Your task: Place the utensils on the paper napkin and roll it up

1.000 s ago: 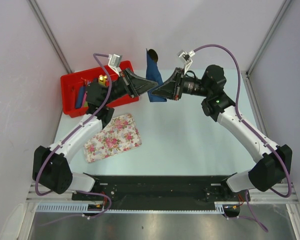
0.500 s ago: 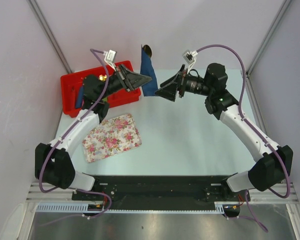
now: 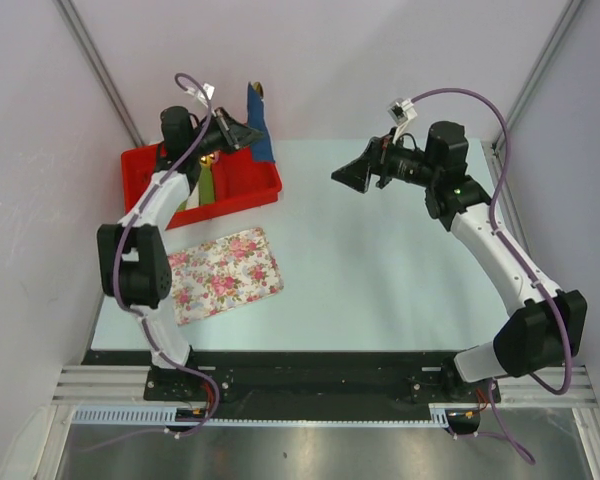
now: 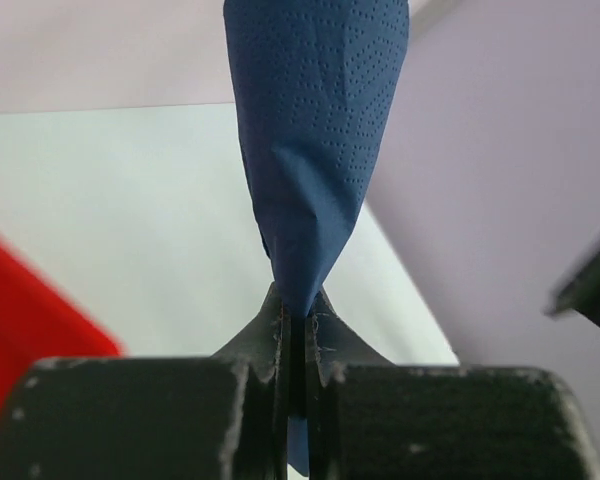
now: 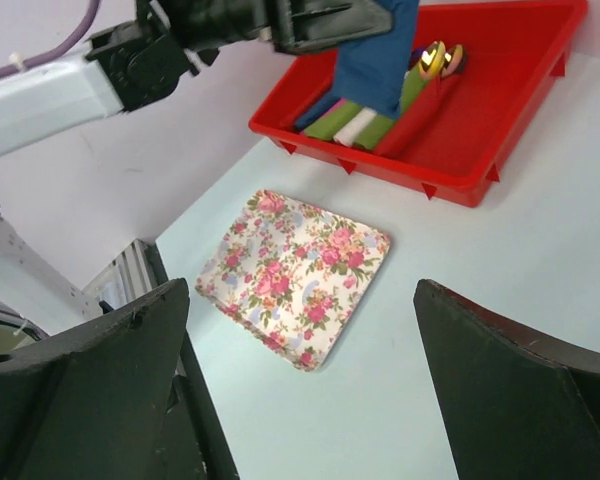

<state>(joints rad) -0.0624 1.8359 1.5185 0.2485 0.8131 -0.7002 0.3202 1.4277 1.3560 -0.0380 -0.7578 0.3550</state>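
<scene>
The paper napkin (image 3: pixel 257 128) is a slim navy roll, held up in the air over the back right corner of the red bin (image 3: pixel 252 186). My left gripper (image 3: pixel 238 131) is shut on its lower end. In the left wrist view the jaws (image 4: pixel 298 318) pinch the twisted end of the napkin (image 4: pixel 315 120). The utensils are hidden inside it, apart from a small dark-gold tip (image 3: pixel 259 91) at its top. My right gripper (image 3: pixel 348 175) hovers open over the table's middle with nothing between its fingers (image 5: pixel 302 290). From the right wrist the napkin (image 5: pixel 380 50) hangs over the bin (image 5: pixel 500 120).
The red bin holds green (image 5: pixel 332 122), white (image 5: pixel 357 128) and red rolls with gold tips (image 5: pixel 436 60). A pink-flowered tray (image 3: pixel 225 275) lies on the pale table, front left. Grey walls close in behind and at both sides.
My right gripper let go of the navy roll, opened wide and drew back to the right. The left arm carried the roll left and back, over the red bin.
</scene>
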